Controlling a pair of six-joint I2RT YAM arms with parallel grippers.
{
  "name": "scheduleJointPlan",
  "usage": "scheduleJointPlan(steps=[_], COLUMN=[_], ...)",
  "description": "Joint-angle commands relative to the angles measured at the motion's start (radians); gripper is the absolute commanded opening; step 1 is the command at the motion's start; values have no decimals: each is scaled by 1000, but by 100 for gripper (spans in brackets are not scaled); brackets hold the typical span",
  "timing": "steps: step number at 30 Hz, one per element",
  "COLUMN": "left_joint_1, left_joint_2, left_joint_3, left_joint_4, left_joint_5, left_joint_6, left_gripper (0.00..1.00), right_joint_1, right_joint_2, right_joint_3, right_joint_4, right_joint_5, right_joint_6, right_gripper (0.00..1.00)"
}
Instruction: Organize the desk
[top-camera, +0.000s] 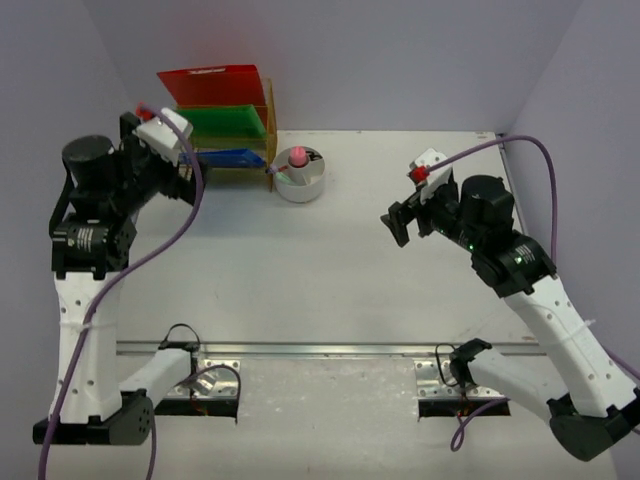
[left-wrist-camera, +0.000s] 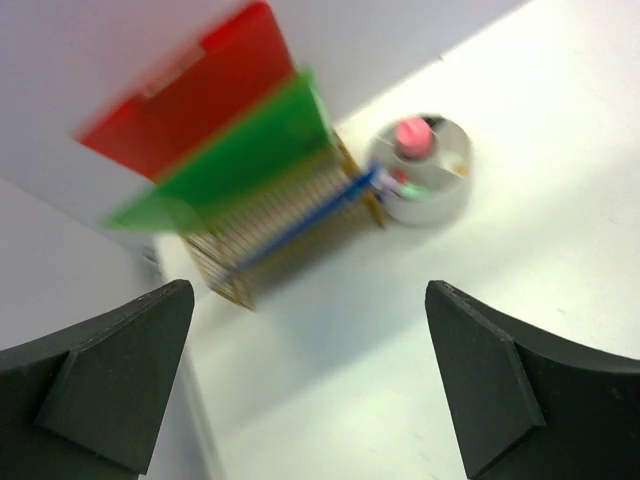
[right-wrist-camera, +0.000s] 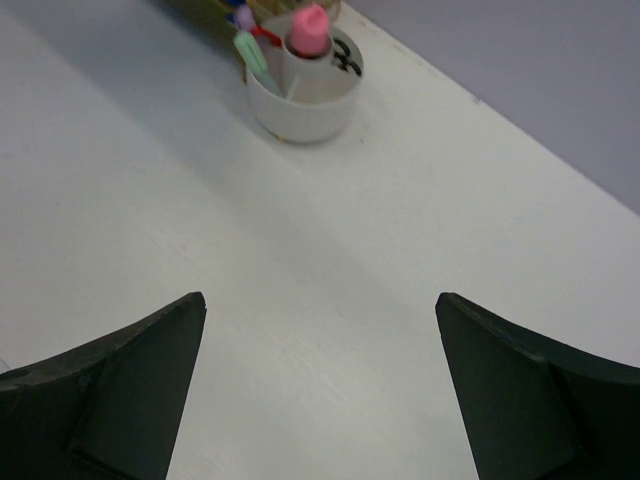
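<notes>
The desk (top-camera: 330, 260) is a white matte tabletop with a metal rail (top-camera: 330, 349) along its near edge. My left gripper (left-wrist-camera: 308, 290) is open with nothing between its fingers. It hovers at the back left beside the gold wire rack (top-camera: 240, 150), which holds a red folder (left-wrist-camera: 190, 95), a green folder (left-wrist-camera: 245, 155) and a blue folder (top-camera: 222, 157). My right gripper (top-camera: 400, 222) is open and empty above the right half of the desk. In the right wrist view it (right-wrist-camera: 320, 298) points toward the white round holder (right-wrist-camera: 305, 95).
The white round holder (top-camera: 300, 173) stands just right of the rack, with a pink-topped item (top-camera: 297, 158) and pens inside. Pale walls close off the back and both sides. The arm bases sit below the rail.
</notes>
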Motion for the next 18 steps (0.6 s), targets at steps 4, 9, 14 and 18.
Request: scheduleJointPlan(steps=[4,9,14,18], left_joint_1=[1,1,0,1], left_joint_2=[-210,-261,-265,-274], left_joint_3=[-420,-536,-593,-618], left_joint_4=[-102,-84,-29,7], left_joint_5=[16,11,12,-5], left_joint_6=[-191,-230,-253,-261], left_gripper=[100,100,100,100], right_joint_1=[-150,-226,-268,-283], right_joint_2=[-229,-388,-468,-502], right_joint_3=[-304,-497,-604,-629], right_joint_4=[-102,-115,-54,-33], right_joint_5=[61,39,26,16], right_joint_6=[151,213,228,213], right_gripper=[99,99,99,99])
